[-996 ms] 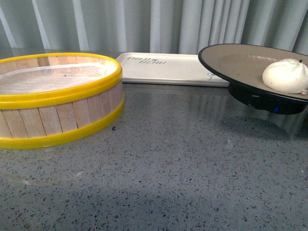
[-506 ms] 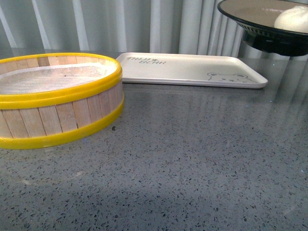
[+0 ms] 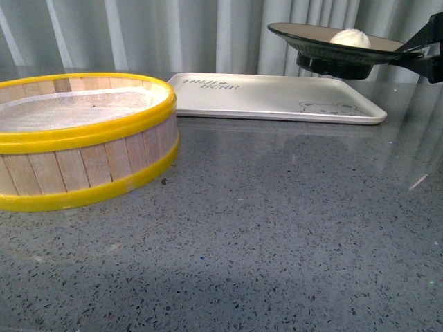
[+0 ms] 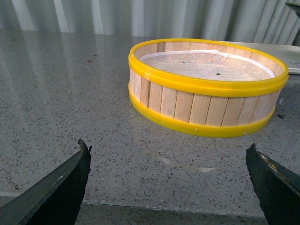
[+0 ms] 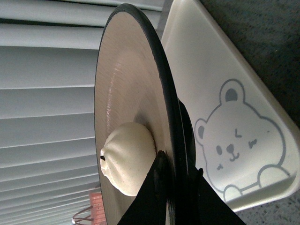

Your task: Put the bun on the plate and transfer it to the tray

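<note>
My right gripper (image 3: 408, 54) is shut on the rim of the plate (image 3: 311, 36), a tan-brown dish with a black rim and foot, held level in the air above the right end of the tray (image 3: 277, 97). The white bun (image 3: 349, 39) rests on the plate close to the gripped edge. In the right wrist view the gripper (image 5: 177, 165) clamps the plate (image 5: 124, 84) rim beside the bun (image 5: 129, 161), with the tray's (image 5: 206, 84) bear drawing beneath. My left gripper (image 4: 168, 187) hangs open over the counter, nothing between its fingers.
A yellow-rimmed wooden steamer basket (image 3: 76, 138) stands at the left of the grey speckled counter (image 3: 277, 228), seen also in the left wrist view as the steamer basket (image 4: 206, 84). Pleated grey curtains close off the back.
The plate with the bun rose from low at the right, then moved left and came down to level above the tray's right end. The right gripper now shows in the front view.
</note>
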You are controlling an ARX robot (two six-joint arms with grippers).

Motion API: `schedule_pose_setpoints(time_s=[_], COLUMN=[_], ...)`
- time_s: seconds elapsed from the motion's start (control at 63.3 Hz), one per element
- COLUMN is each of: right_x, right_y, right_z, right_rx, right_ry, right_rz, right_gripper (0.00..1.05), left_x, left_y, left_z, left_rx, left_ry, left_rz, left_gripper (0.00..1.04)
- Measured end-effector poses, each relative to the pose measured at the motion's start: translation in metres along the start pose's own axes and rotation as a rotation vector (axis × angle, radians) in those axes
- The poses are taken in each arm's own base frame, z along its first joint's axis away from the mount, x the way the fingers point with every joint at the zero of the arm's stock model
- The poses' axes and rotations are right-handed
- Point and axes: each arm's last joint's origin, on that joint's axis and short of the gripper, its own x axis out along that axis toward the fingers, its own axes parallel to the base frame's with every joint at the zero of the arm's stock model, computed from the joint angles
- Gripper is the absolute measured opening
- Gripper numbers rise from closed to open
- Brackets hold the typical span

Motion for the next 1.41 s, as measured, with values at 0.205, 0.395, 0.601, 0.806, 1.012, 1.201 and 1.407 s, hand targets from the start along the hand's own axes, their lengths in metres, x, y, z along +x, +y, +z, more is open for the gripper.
schedule_pose_setpoints(time_s=[0.205, 0.395, 0.601, 0.806, 1.012, 1.201, 1.407], right_x=[0.027, 0.048, 0.060, 0.062, 0.062, 0.061, 0.060], right_y=[0.000, -0.007, -0.014, -0.015, -0.016, -0.019, -0.020], right_z=[0.011, 0.011, 0.006, 0.004, 0.004, 0.003, 0.001], right_rx=[-0.021, -0.035, -0.046, -0.060, -0.073, -0.080, -0.092], right_ry=[0.015, 0.050, 0.073, 0.088, 0.087, 0.092, 0.088], right_rz=[-0.028, -0.043, -0.053, -0.049, -0.050, -0.056, -0.068], right_gripper=[0.03, 0.03, 0.03, 0.03, 0.03, 0.03, 0.03], left_x=[0.000, 0.000, 0.000, 0.000, 0.000, 0.000, 0.000], left_y=[0.000, 0.000, 0.000, 0.000, 0.000, 0.000, 0.000], left_z=[0.000, 0.000, 0.000, 0.000, 0.000, 0.000, 0.000], left_rx=[0.000, 0.000, 0.000, 0.000, 0.000, 0.000, 0.000], left_ry=[0.000, 0.000, 0.000, 0.000, 0.000, 0.000, 0.000], left_rz=[0.000, 0.000, 0.000, 0.000, 0.000, 0.000, 0.000], left_gripper=[0.98, 0.98, 0.98, 0.98, 0.98, 0.98, 0.98])
